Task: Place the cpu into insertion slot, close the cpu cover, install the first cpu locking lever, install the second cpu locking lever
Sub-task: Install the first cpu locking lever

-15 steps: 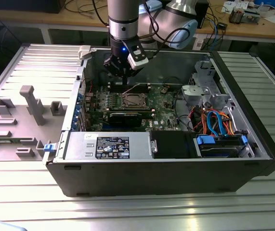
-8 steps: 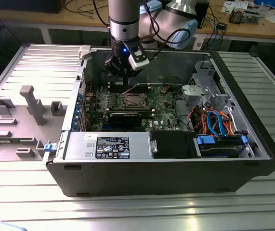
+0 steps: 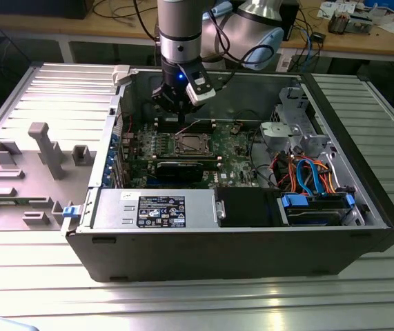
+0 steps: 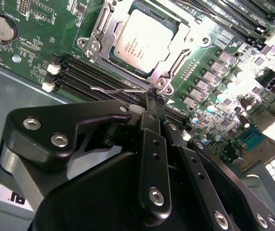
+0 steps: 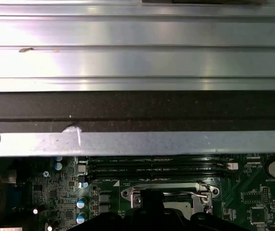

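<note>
The tool (image 4: 151,98) is seen from behind its black housing in the second wrist view. The fingers (image 4: 152,144) are drawn together into a narrow point, and that point sits beside a thin wire locking lever (image 4: 115,89). Whether the lever is actually pinched cannot be told, as the spot is covered by the fingertips.

In the exterior view the tool (image 3: 180,110) is lowered into the open computer case (image 3: 362,193), just behind the insertion slot (image 3: 191,144) as seen there. Fine detail of the socket is too small to make out in that view.

The case lies on its side on the ribbed metal counter (image 3: 183,303). It contains the green motherboard (image 4: 36,43), a power supply (image 3: 156,209) along the near wall, and a drive bay with orange and blue cables (image 3: 310,172) towards the exterior view's right.

The cpu (image 4: 144,39) lies flat in the insertion slot, silvery top facing up. The cpu cover (image 4: 178,55) is folded down around it, its window framing the chip. The long black memory slots (image 4: 79,77) run beside the socket, between it and the tool.

In the first wrist view the socket frame (image 5: 168,192) is partly cut off by the dark tool body.
</note>
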`<state>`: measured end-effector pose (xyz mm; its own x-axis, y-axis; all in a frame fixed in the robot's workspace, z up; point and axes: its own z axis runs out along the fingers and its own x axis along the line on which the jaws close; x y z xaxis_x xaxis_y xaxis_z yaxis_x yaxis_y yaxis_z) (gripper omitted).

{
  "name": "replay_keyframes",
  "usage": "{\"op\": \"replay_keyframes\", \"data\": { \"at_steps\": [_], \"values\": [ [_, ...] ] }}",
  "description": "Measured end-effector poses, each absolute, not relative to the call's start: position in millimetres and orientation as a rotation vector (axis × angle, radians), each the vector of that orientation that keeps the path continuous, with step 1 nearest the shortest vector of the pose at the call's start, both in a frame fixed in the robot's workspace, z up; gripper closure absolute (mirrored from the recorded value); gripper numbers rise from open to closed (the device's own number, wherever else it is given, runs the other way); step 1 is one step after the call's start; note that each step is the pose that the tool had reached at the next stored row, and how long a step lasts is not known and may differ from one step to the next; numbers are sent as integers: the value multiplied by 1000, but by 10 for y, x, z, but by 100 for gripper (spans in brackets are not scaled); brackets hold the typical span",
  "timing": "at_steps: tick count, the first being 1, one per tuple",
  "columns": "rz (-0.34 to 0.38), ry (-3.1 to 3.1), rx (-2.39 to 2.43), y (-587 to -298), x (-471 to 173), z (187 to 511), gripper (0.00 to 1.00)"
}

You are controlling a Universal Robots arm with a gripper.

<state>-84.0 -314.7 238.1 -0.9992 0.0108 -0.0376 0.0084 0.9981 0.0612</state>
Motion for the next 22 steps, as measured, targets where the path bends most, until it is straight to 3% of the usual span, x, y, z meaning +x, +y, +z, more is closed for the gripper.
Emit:
{"op": "replay_keyframes", "data": {
  "at_steps": [22],
  "values": [
    [127, 3101, 9, -3144, -789, 2330, 89]
  ]
}}
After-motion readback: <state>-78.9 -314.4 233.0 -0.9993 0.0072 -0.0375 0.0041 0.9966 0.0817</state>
